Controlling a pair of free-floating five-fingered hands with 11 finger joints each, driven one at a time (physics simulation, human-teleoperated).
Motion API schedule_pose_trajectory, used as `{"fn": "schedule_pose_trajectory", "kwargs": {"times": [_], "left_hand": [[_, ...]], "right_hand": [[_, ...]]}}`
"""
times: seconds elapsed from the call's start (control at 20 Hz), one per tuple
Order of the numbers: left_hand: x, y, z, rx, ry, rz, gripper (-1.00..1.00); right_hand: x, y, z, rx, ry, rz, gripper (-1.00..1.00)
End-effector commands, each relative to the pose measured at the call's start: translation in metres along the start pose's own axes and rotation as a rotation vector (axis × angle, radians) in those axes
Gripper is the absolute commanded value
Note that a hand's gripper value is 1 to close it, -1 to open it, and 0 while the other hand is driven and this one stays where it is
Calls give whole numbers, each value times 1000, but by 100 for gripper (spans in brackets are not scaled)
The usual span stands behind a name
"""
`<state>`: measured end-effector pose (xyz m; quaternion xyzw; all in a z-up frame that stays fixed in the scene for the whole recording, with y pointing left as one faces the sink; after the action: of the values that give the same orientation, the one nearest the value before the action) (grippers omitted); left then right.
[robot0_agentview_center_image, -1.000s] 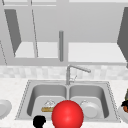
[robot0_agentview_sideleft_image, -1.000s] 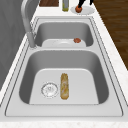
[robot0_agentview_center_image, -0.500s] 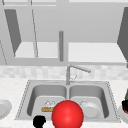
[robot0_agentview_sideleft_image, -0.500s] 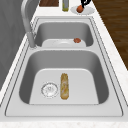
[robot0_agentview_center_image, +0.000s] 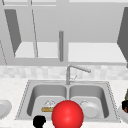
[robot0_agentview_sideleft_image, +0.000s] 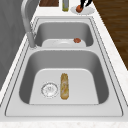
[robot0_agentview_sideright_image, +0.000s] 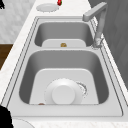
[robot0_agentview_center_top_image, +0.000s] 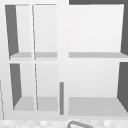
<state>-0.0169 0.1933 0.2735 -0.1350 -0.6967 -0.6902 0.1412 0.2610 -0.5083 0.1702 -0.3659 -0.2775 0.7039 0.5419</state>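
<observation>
Right hand (robot0_agentview_center_image: 125, 106) hangs at the far right of the front view, over the bench (robot0_agentview_center_image: 10, 87) beside the sink (robot0_agentview_center_image: 22, 100). In the left side view it comes down from the top edge (robot0_agentview_sideleft_image: 86, 2), just above a small plate (robot0_agentview_sideleft_image: 87, 10) that carries a round reddish-brown food item (robot0_agentview_sideleft_image: 79, 8). Whether its fingers touch the food, or how far they are spread, cannot be told. The food item is roundish, so no long axis or pointing direction can be read from it.

Left hand (robot0_agentview_center_image: 39, 121) floats low in front of the left basin, close beside a large red ball (robot0_agentview_center_image: 67, 115) at the sink's front edge. It reads as a dark blob, and the set of its fingers cannot be told.

Inside the left basin a bread roll (robot0_agentview_sideleft_image: 64, 86) lies flat on the floor, just beside the drain (robot0_agentview_sideleft_image: 49, 89). Its long axis runs left to right, parallel to the sink's front rim. A white dish (robot0_agentview_sideright_image: 63, 94) sits in the right basin, with a small reddish piece (robot0_agentview_sideleft_image: 77, 40) near that basin's front wall. The faucet (robot0_agentview_center_image: 75, 70) rises behind the divider, its spout swung toward the right basin. A bottle (robot0_agentview_sideleft_image: 65, 5) stands on the bench near the small plate.

Compared with the frames half a second and a second earlier, the right hand has shifted slightly, while the left hand and the things in the sink sit in the same places.
</observation>
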Motion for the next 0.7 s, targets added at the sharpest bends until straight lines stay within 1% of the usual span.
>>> {"fn": "schedule_pose_trajectory", "kwargs": {"times": [0.0, 0.05, 0.2, 0.25, 0.35, 0.45, 0.55, 0.65], "left_hand": [[0, 0, 0, 0, 0, 0, 0], [0, 0, 0, 0, 0, 0, 0], [0, 0, 0, 0, 0, 0, 0], [0, 0, 0, 0, 0, 0, 0], [0, 0, 0, 0, 0, 0, 0], [0, 0, 0, 0, 0, 0, 0], [0, 0, 0, 0, 0, 0, 0], [0, 0, 0, 0, 0, 0, 0]], "right_hand": [[-1, -5, 2, 19, -5, 0, -100], [-2, -9, 3, 39, -14, 4, -100], [-5, -14, 5, 52, -35, 19, -100], [-6, -15, 5, 52, -35, 19, -100], [-9, -14, -1, 30, -34, 21, -100], [-12, -11, -12, 19, -33, 20, -100], [-13, -7, -30, 39, -52, 27, -100], [-10, 1, -45, 35, -41, 24, -100]]}}
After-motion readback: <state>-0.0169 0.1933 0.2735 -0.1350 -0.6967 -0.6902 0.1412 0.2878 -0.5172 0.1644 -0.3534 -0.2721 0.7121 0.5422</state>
